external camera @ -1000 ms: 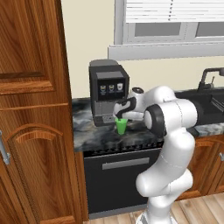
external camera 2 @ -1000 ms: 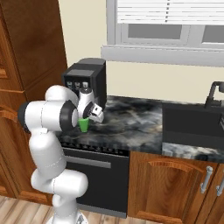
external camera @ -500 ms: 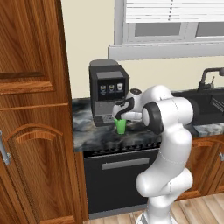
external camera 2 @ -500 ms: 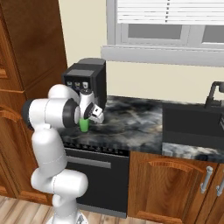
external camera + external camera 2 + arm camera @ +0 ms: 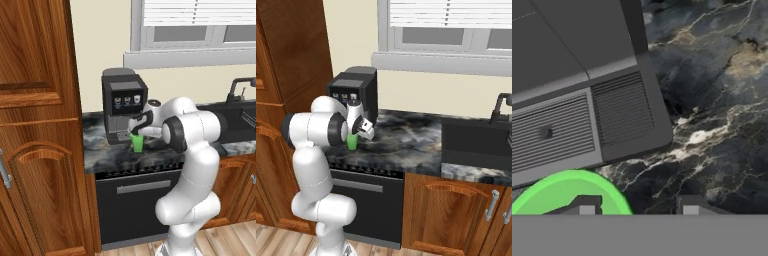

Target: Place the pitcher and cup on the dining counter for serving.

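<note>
The small green cup (image 5: pixel 137 143) (image 5: pixel 352 143) stands upright on the marbled counter (image 5: pixel 100 150) just in front of the coffee machine (image 5: pixel 124 102). My gripper (image 5: pixel 136 133) (image 5: pixel 358 133) points down over its rim. In the hand view the cup (image 5: pixel 562 192) sits at the lower left. One fingertip (image 5: pixel 587 205) is inside it and the other (image 5: pixel 689 205) is outside, so the jaws straddle the wall with a gap on both sides. My gripper (image 5: pixel 634 206) is still open. The pitcher and the dining counter are out of view.
The coffee machine's drip tray (image 5: pixel 567 135) lies right behind the cup. A dark sink (image 5: pixel 476 135) with a faucet (image 5: pixel 240 85) lies to the right. A tall wooden cabinet (image 5: pixel 35 125) bounds the counter on the left, and a black appliance front (image 5: pixel 140 200) sits below.
The hand has shifted a little toward the coffee machine and the jaws are still wide open. The cup has also moved slightly.
</note>
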